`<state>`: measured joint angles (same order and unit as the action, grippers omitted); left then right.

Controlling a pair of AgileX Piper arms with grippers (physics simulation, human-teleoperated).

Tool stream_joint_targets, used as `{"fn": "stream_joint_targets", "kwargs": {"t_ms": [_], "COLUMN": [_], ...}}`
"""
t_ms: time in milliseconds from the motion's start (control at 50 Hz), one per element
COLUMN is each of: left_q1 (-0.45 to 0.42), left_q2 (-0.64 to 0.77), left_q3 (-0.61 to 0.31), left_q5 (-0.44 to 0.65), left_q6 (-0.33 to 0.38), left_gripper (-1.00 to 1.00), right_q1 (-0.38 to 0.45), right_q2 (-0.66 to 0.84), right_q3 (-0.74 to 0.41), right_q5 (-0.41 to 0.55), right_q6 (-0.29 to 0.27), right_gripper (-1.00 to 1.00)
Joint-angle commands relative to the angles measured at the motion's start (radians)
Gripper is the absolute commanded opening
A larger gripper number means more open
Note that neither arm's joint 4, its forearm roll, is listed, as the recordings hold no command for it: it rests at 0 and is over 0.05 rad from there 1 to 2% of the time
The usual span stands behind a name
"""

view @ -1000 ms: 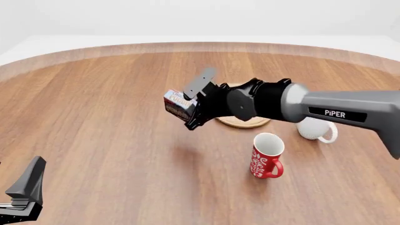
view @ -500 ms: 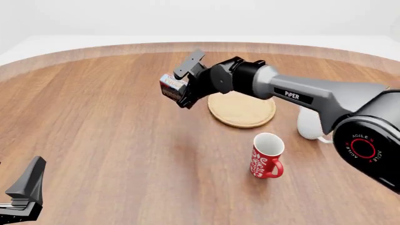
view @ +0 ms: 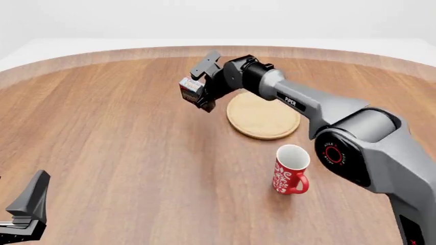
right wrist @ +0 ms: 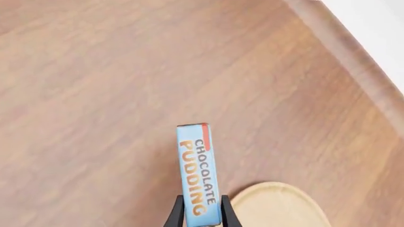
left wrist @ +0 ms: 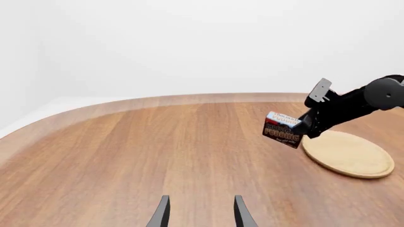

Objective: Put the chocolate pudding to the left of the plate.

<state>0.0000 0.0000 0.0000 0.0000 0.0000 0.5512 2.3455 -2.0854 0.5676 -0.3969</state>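
Observation:
The chocolate pudding (view: 190,89) is a small brown box with a light-blue band. My right gripper (view: 199,96) is shut on it and holds it tilted above the table, just off the far-left edge of the plate (view: 266,118). In the right wrist view the box (right wrist: 199,170) sticks out between the fingers (right wrist: 175,216), with the plate (right wrist: 281,207) beside it. The left wrist view shows the box (left wrist: 281,129) and the plate (left wrist: 350,154) ahead. My left gripper (view: 27,209) is open and empty at the near left; its fingers (left wrist: 162,215) stand apart.
A red patterned mug (view: 291,170) stands upright nearer to me than the plate. The right arm (view: 320,109) reaches over the plate's right side. The table's curved far edge (view: 218,50) lies beyond the box.
The right gripper has carried the pudding box farther away across the table, to the plate's far-left side. The left arm has not moved.

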Motion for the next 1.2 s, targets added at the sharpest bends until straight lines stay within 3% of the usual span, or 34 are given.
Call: {"fn": "stream_joint_targets", "kwargs": {"t_ms": [20, 280, 580, 1200], "left_q1": [0.000, 0.000, 0.000, 0.000], "left_q2": [0.000, 0.000, 0.000, 0.000], "left_q3": [0.000, 0.000, 0.000, 0.000], "left_q5": [0.000, 0.000, 0.000, 0.000], "left_q6": [0.000, 0.000, 0.000, 0.000], "left_gripper": [1.00, 1.00, 1.00, 1.00], "right_q1": [-0.015, -0.029, -0.002, 0.020], "right_q2": [0.111, 0.225, 0.347, 0.406], "right_q3": [-0.210, -0.439, -0.672, -0.742], "right_q5": [0.138, 0.297, 0.442, 0.510], "right_q6": [-0.003, -0.031, -0.023, -0.017], "right_gripper": [-1.00, -1.00, -1.00, -1.00]}}
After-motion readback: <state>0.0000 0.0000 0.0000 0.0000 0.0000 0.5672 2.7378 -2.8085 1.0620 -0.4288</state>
